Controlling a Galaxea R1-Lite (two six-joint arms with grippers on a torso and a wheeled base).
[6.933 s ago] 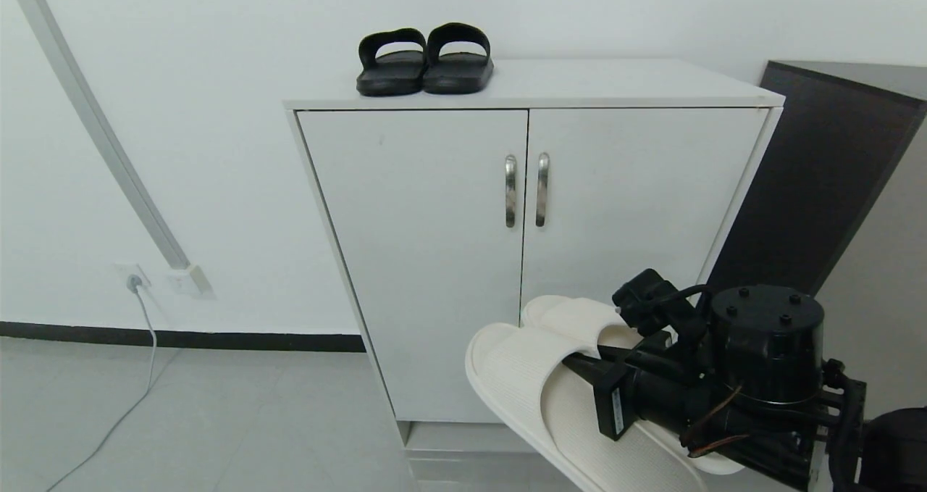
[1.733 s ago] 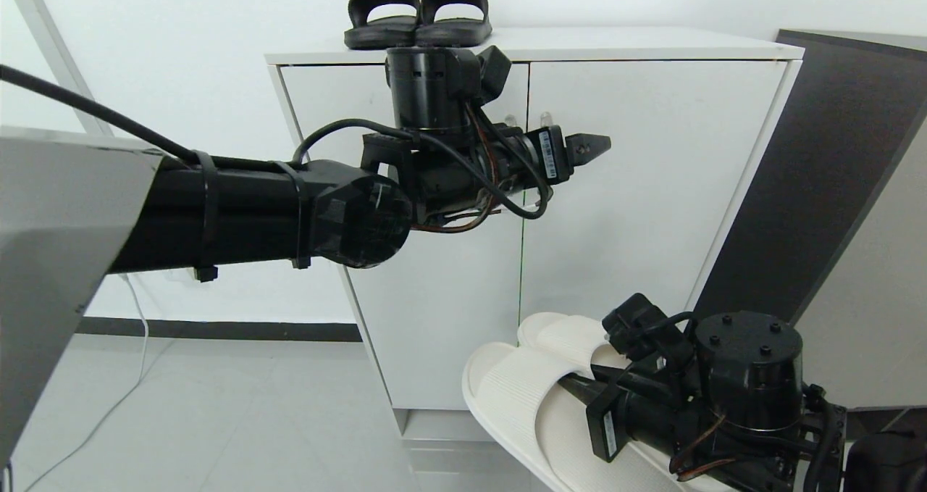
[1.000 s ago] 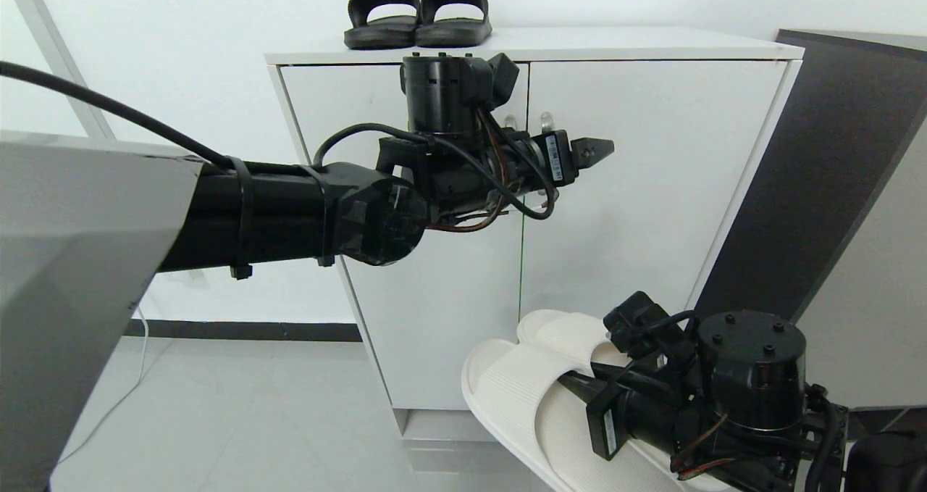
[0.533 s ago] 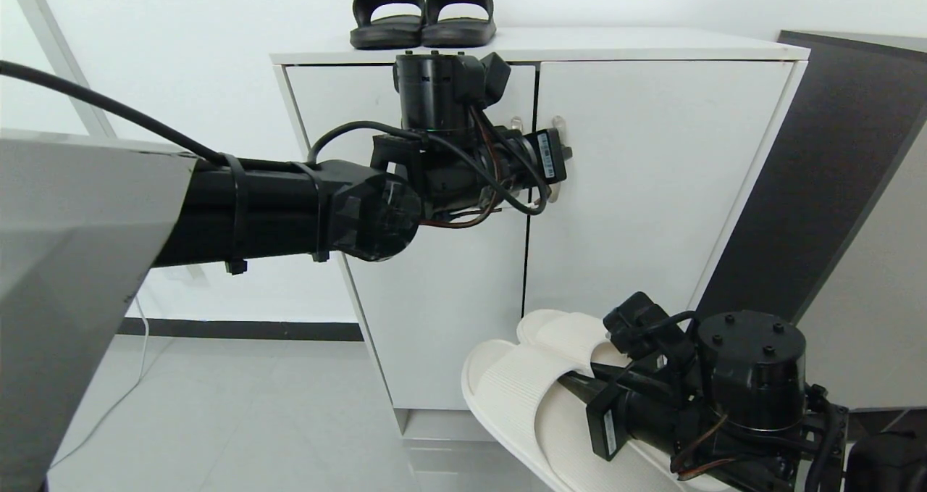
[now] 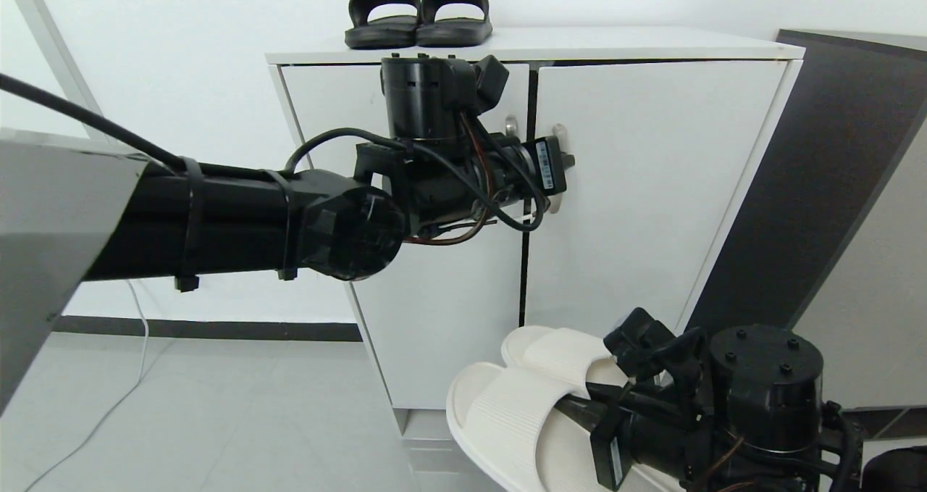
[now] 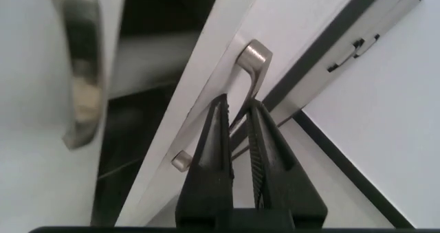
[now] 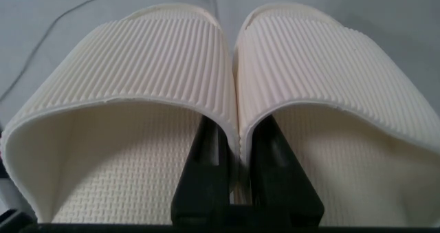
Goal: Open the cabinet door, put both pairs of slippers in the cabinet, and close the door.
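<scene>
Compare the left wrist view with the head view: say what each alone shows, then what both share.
Left wrist view only: how the left gripper closes on the handle, and the dark cabinet interior behind the ajar door. Head view only: black slippers on the cabinet top, and white slippers held by the right gripper. Both: that handle and the ajar door.

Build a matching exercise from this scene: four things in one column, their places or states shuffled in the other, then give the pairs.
Things:
1. black slippers
2. white slippers
3. right cabinet door
4. left gripper

Places or states:
A. slightly ajar, with a dark gap along its edge
B. on the cabinet top
C. fingers closed on the right cabinet door's handle
D. held in the right gripper

Pairs: 1-B, 2-D, 3-A, 4-C
</scene>
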